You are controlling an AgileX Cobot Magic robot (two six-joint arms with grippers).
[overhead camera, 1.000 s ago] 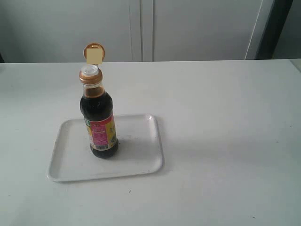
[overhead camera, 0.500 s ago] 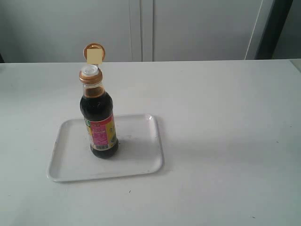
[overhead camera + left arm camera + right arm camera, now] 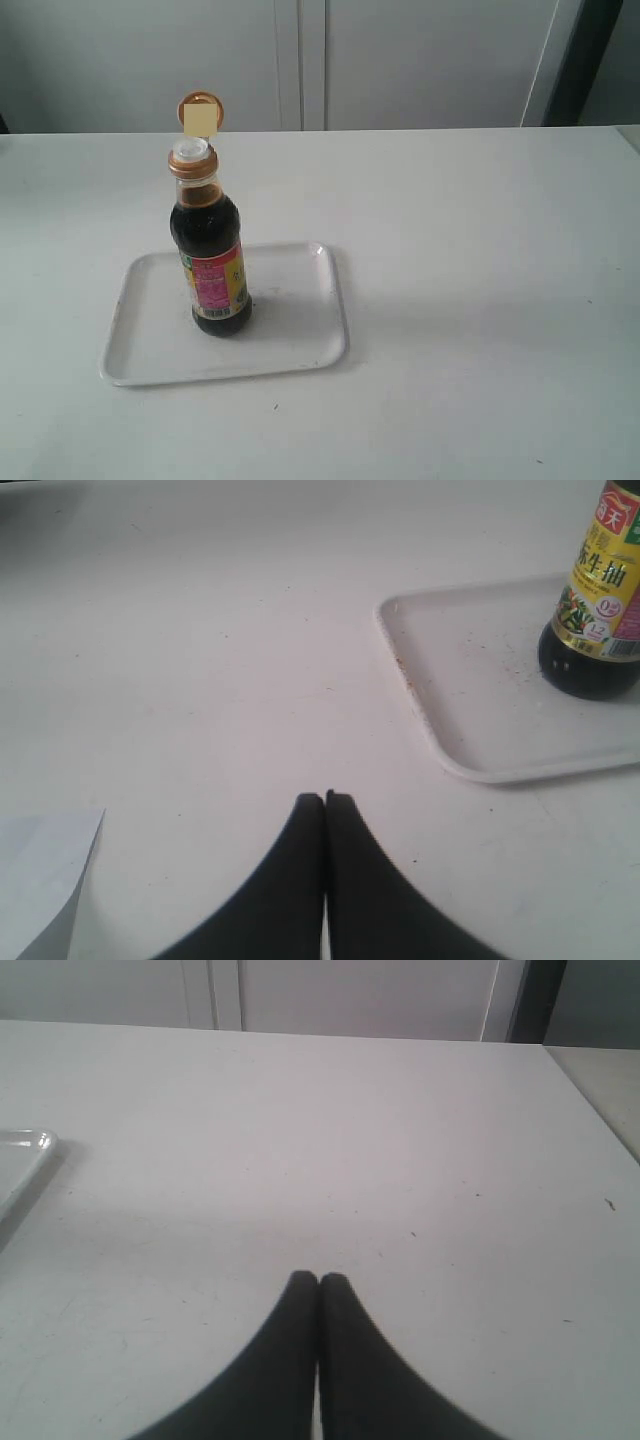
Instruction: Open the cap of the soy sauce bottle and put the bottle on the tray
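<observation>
The soy sauce bottle (image 3: 213,262) stands upright on the white tray (image 3: 290,345), near its middle. Its copper-orange cap (image 3: 199,112) is flipped open, the round lid standing up behind the white spout (image 3: 192,150). In the left wrist view the bottle's lower part (image 3: 597,600) and the tray's corner (image 3: 440,670) show, well away from my left gripper (image 3: 325,798), which is shut with nothing in it. My right gripper (image 3: 318,1279) is also shut and empty over bare table; the tray's edge (image 3: 22,1165) lies far off. Neither gripper appears in the exterior view.
The white table (image 3: 470,260) carries the tray. A sheet of white paper (image 3: 45,880) lies beside my left gripper. Pale cabinet doors (image 3: 400,60) stand behind the table, and the table's side edge (image 3: 590,1100) shows in the right wrist view.
</observation>
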